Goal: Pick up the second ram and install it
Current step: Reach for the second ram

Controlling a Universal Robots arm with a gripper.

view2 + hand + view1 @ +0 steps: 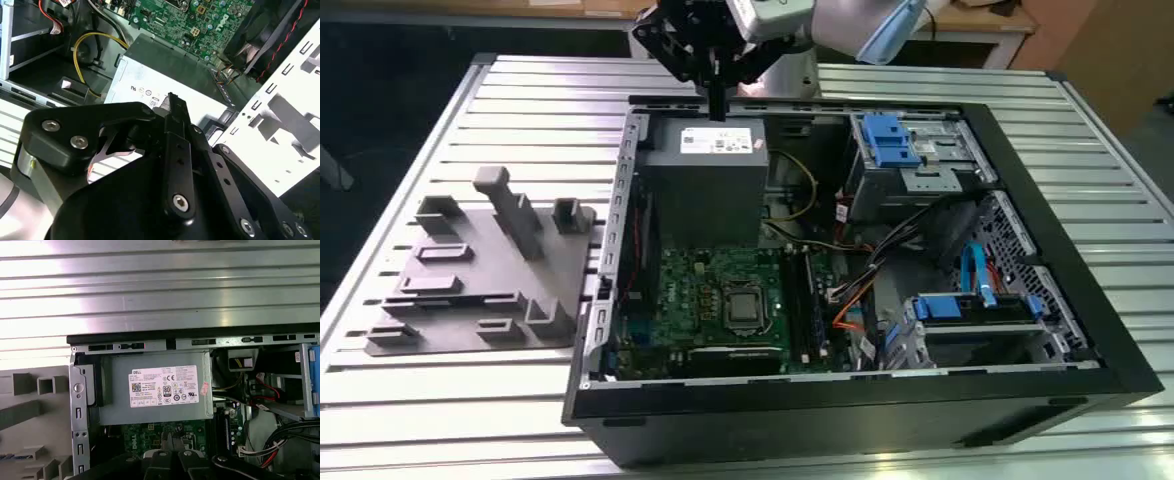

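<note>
My gripper (718, 110) hangs above the back edge of the open computer case, over the grey power-supply box (707, 165). Its black fingers (172, 100) are pressed together with nothing between them, and in the first wrist view their tips (172, 454) point towards the box's white label (163, 386). The green motherboard (720, 295) lies below the box. Long dark strips (805, 300) run along the board's edge on the exterior view's right. I cannot tell whether the second ram is one of them.
A grey plastic tray (467, 300) with upright blocks sits on the slatted metal table (480, 100), on the exterior view's left of the case. Drive cages with blue clips (894, 140) and bundled cables (881, 260) crowd the case's other side. The black case rim (854, 400) surrounds everything.
</note>
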